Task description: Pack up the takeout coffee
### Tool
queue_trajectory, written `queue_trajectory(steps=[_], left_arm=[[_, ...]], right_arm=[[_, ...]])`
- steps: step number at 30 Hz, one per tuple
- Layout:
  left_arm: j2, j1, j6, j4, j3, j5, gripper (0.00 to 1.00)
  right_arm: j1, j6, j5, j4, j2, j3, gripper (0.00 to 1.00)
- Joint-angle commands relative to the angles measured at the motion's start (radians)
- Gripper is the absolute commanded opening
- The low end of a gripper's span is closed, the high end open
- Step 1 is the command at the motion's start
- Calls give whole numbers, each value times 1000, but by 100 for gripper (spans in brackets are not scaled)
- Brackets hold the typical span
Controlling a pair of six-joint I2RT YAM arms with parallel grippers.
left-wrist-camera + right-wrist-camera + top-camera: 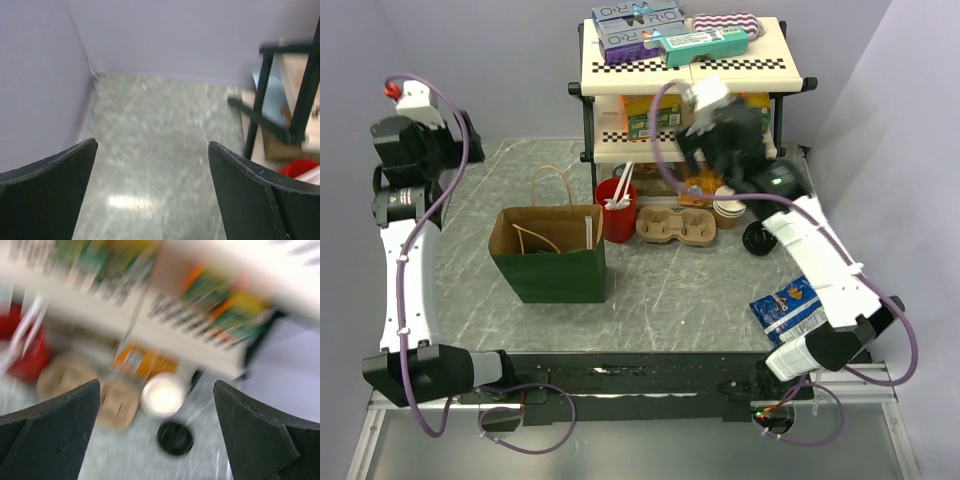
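The takeout coffee shows as a round black lid [760, 240] on the table right of the stack of pale cups [728, 207]; no cup is under the lid. In the blurred right wrist view the black lid [175, 438] lies below and between my fingers, with the pale cup opening [162, 395] just behind it. My right gripper [720, 150] [156, 383] is open and empty, held high in front of the shelf. My left gripper [460, 130] [152, 143] is open and empty above the far left table corner.
A green paper bag [550, 255] stands open at centre left. A red cup of stirrers [616, 208] and a cardboard cup carrier [677, 227] sit in front of the shelf rack [685, 62]. A blue snack bag [787, 308] lies near the right arm.
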Motion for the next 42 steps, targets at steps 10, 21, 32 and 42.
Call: queue_trajectory(steps=[10,21,32,42], left_arm=[[-14,20,16,236,212,-131,99],[-201,19,-30,354,-580,324,99],[-147,12,-130,441,-825,218,99],[-174,12,-162,570,-701,13,99]], right_arm=[[-63,-171,112,555,-159,77,100],[-51,-181,-97,450,-126,-332,100],[-52,-243,-172,375,-72,-661,100],[-26,-101,222,573,40,-385,100]])
